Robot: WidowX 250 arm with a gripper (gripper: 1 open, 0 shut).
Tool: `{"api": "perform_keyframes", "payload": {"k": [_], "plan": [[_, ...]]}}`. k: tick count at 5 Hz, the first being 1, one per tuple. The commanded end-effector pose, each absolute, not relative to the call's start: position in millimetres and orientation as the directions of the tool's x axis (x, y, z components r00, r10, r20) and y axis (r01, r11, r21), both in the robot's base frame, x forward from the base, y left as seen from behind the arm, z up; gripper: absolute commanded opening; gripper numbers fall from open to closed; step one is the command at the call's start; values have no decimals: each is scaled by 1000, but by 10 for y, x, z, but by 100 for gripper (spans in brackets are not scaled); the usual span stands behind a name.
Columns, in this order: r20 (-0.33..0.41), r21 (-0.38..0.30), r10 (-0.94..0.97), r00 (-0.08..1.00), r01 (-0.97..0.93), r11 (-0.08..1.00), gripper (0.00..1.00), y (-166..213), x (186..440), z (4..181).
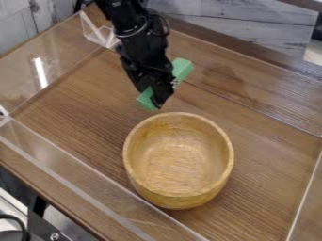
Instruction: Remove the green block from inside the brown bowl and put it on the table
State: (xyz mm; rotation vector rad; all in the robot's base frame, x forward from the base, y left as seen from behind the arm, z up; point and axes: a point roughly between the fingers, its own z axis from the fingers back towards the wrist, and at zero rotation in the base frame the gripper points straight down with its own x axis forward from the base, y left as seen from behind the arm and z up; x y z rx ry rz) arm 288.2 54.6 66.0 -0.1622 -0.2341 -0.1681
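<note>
The green block is held tilted in my gripper, whose black fingers are shut on it just above the table. One green end sticks out to the right of the fingers and a bit of green shows at the fingertips. The brown bowl stands in front of and to the right of the gripper, apart from it, with its pale inside empty. My gripper points steeply down, behind the bowl's far-left rim.
Low clear acrylic walls run along the table's edges, near and left. A grey stone-look wall lies beyond the far edge. Bare wood lies to the left of the bowl and gripper.
</note>
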Motion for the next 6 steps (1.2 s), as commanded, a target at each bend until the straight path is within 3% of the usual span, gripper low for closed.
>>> {"api": "perform_keyframes", "payload": {"k": [1, 6], "plan": [[298, -113, -139, 944, 179, 977, 0, 627, 3025, 800], [284, -135, -120, 951, 164, 977, 0, 693, 3135, 709]]}}
